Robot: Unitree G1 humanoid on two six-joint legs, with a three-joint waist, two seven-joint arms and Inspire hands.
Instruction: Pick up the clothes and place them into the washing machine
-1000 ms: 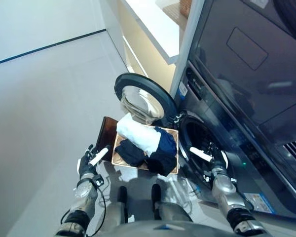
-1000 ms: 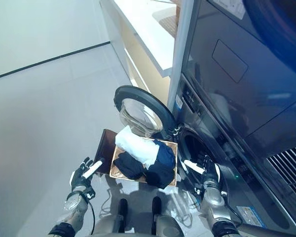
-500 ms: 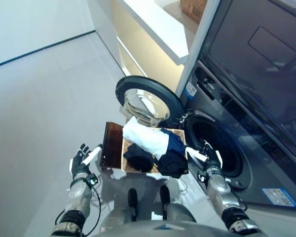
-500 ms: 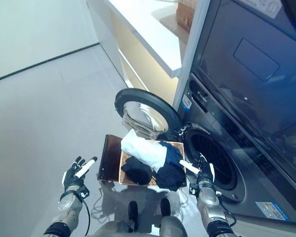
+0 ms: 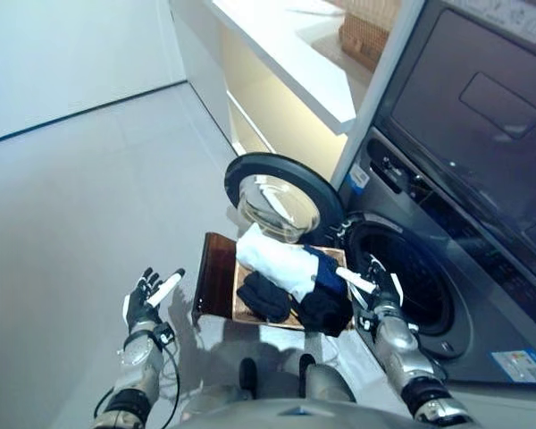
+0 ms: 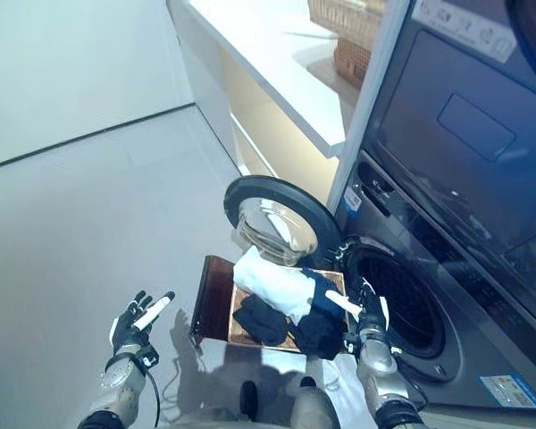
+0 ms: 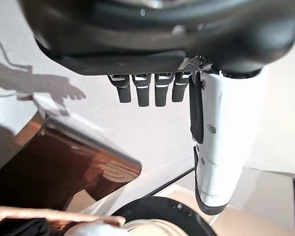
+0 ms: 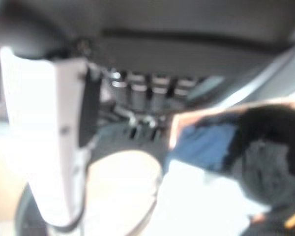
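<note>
A brown basket [image 5: 218, 275] stands on a brown wooden stool before the washing machine [image 5: 447, 295], whose round door [image 5: 281, 197] hangs open to the left of the drum opening [image 5: 409, 284]. In the basket lie a white cloth [image 5: 277, 259], a blue one [image 5: 326, 273] and dark ones [image 5: 266, 298]. My left hand [image 5: 147, 299] hovers open over the floor left of the basket, holding nothing. My right hand [image 5: 380, 288] is open too, between the basket's right side and the drum, with the clothes [image 8: 236, 147] close beside it in the right wrist view.
A white counter [image 5: 295, 54] with a wicker basket [image 5: 371, 31] on it stands beside the machine, to its left. Pale floor [image 5: 80, 197] spreads wide to the left. A second dark appliance [image 5: 482, 107] sits above the washer.
The camera has moved, so the whole scene sits lower and further right. My right hand stays by the basket's right edge; both hands remain open and hold nothing.
</note>
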